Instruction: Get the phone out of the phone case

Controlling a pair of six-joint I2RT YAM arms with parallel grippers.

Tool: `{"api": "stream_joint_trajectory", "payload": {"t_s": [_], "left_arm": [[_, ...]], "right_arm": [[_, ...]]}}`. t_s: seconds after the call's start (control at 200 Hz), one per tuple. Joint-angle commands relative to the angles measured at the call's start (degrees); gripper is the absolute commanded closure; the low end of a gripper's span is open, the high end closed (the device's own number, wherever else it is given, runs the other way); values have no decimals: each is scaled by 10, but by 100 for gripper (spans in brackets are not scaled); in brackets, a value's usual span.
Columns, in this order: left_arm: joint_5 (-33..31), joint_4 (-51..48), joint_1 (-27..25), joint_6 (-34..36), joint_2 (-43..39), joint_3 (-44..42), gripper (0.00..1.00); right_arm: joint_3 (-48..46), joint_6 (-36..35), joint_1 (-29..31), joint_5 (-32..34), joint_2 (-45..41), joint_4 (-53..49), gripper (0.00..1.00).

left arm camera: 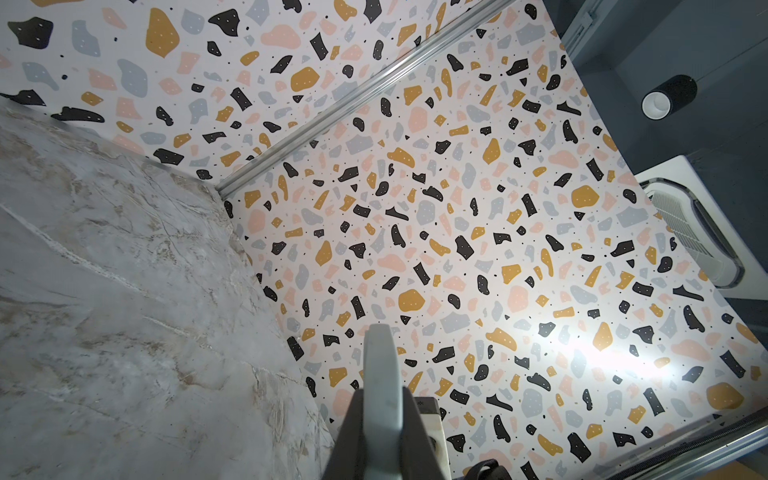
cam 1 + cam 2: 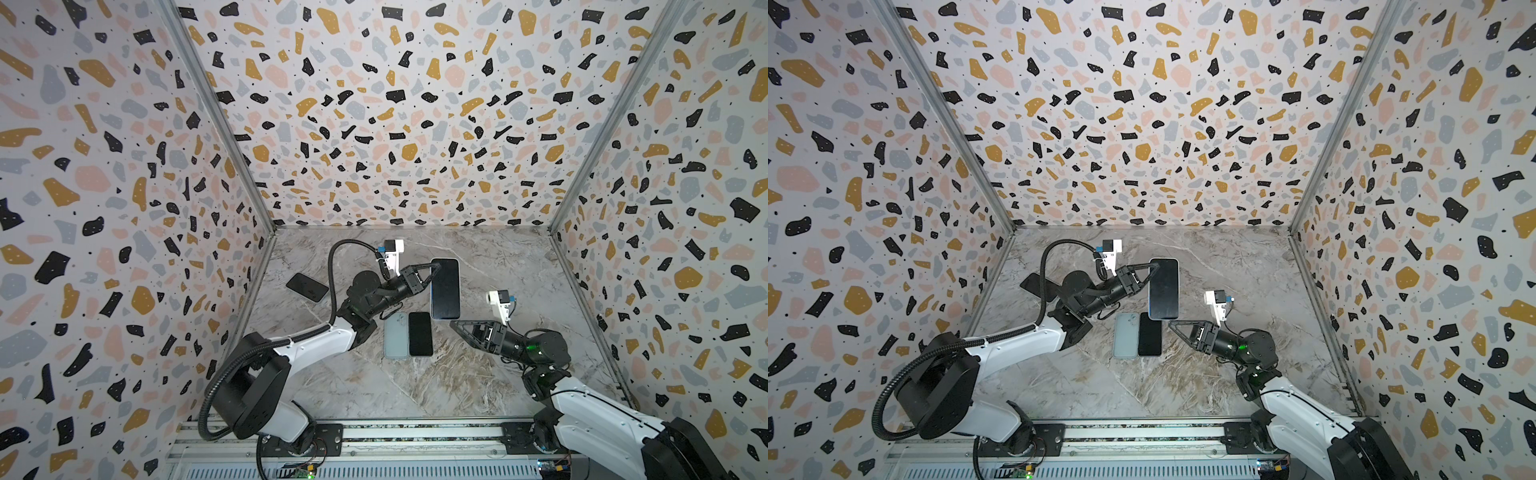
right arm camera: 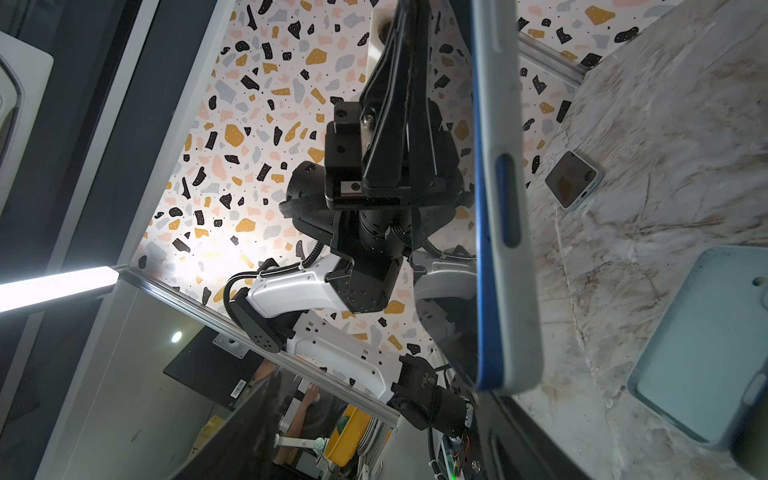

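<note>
aloft, left end effector (image 2: 435,271) clamps the cased phone (image 2: 445,291); right end effector (image 2: 456,324) gapes wide.

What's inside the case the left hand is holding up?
A phone with a blue edge fills the pale case, its dark screen showing in both top views. The case covers the phone's back.

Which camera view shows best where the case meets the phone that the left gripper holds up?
The right wrist view: the cased phone stands edge-on, blue phone rim against pale grey case. Both top views show only its dark screen, pinched by the left gripper. The left wrist view shows just a narrow strip of the case.
</note>
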Motion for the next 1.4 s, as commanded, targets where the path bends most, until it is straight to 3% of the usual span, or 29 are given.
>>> {"api": "stream_joint_trajectory", "payload": {"t_s": [0.0, 1.397], "left_arm": [[4, 68, -2, -4, -4, -4, 100], [5, 88, -6, -2, 7, -15, 100]], "right_arm": [[5, -1, 2, 3, 0, 27, 24], [-3, 21, -15, 0, 8, 62, 24]]}}
